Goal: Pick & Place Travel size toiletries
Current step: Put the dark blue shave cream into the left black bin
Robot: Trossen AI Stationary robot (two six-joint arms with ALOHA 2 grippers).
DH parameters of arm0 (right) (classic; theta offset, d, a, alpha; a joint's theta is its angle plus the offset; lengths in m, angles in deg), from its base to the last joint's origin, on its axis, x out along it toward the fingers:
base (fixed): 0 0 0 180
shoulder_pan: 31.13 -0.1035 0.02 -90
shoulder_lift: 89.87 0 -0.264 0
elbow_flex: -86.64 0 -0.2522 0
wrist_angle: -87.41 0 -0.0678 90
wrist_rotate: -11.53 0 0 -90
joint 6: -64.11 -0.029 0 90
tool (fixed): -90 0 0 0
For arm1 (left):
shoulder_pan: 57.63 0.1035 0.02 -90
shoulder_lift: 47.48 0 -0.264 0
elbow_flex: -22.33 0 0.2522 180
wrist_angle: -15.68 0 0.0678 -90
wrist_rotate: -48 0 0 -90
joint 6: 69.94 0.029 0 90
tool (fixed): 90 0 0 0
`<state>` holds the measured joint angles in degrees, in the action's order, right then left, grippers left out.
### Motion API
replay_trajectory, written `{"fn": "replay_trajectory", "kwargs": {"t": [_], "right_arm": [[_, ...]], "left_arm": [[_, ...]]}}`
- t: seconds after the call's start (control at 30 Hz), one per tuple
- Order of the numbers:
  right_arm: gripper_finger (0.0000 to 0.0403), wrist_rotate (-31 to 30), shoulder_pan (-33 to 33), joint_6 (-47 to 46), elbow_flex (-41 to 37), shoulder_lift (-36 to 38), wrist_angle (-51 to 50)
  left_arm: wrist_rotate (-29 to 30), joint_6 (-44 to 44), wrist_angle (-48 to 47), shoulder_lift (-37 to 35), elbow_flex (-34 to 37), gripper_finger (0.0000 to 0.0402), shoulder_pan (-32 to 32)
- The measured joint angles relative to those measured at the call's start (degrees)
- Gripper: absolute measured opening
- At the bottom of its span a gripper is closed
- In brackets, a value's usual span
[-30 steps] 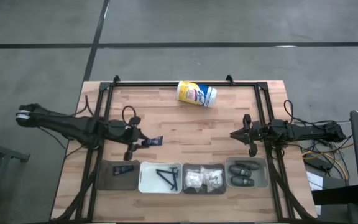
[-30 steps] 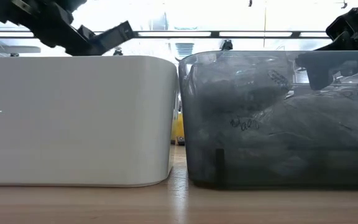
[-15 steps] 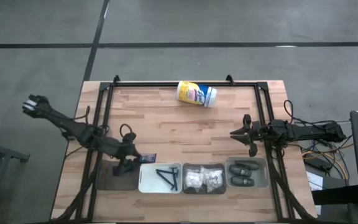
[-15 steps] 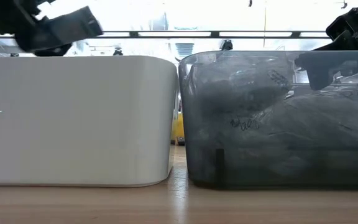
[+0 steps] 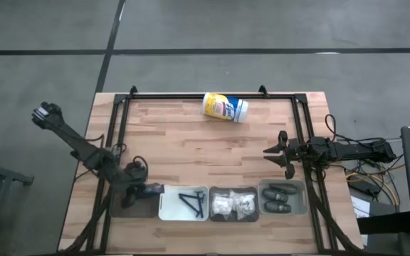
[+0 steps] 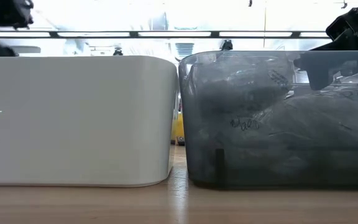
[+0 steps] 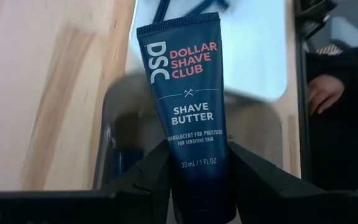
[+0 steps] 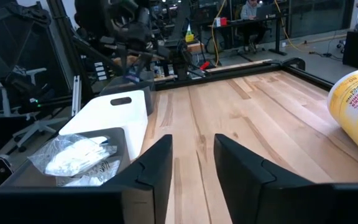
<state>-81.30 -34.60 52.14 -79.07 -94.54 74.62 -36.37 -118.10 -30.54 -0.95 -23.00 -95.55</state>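
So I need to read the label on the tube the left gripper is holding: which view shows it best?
The left wrist view: the tube fills the frame between the left gripper fingers, printed "Dollar Shave Club Shave Butter". In the high view it is only a small dark shape at the gripper. The low view hides it behind bins; the right wrist view cannot make it out.

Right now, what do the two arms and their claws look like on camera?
Both arms are dark, slim and jointed, ending in a two-finger claw. The left claw shows black, angular, wedge-shaped fingers. The right claw has the same matte black, flat-faced fingers. From above, dark cables loop by the left arm and trail behind the right arm. No markings are visible.
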Motion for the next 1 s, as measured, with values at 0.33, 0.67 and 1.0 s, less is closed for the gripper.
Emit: {"fn": "replay_trajectory", "kwargs": {"t": [0.33,0.67,1.0], "right_arm": [[0.0142,0.0,0.0,0.0,0.0,0.0,0.0],[0.0165,0.0,0.0,0.0,0.0,0.0,0.0],[0.0185,0.0,0.0,0.0,0.0,0.0,0.0]], "left_arm": [[-5.2,-10.7,-9.9,-1.0,0.0,0.0140,-2.5],[-10.9,-10.9,-11.7,-1.2,0.0,0.0140,-3.2],[-11.0,-14.5,-13.3,-1.2,0.0,0.0156,-3.2]]}}
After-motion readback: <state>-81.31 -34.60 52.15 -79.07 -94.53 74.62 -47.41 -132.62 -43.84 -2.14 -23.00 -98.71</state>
